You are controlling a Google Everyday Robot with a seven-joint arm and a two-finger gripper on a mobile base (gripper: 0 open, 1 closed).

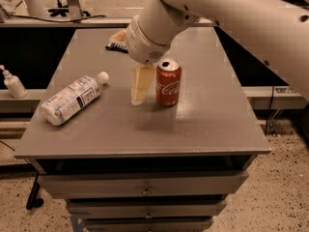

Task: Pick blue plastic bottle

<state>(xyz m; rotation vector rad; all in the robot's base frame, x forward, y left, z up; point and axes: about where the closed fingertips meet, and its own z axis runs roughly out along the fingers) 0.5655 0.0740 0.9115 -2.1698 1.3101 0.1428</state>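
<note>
The blue plastic bottle (72,99) lies on its side on the left part of the grey table (207,115). It is clear and pale, with a white label and a white cap pointing toward the back right. My gripper (138,90) hangs from the big white arm over the middle of the table, pointing down, tip well above the tabletop. It is to the right of the bottle's cap, apart from it, and just left of the red Coca-Cola can (168,82). It holds nothing that I can see.
A dark snack packet (117,41) lies at the table's back, partly behind the arm. A small white pump-top bottle (13,83) stands on a lower shelf off the table's left side. Drawers sit under the tabletop.
</note>
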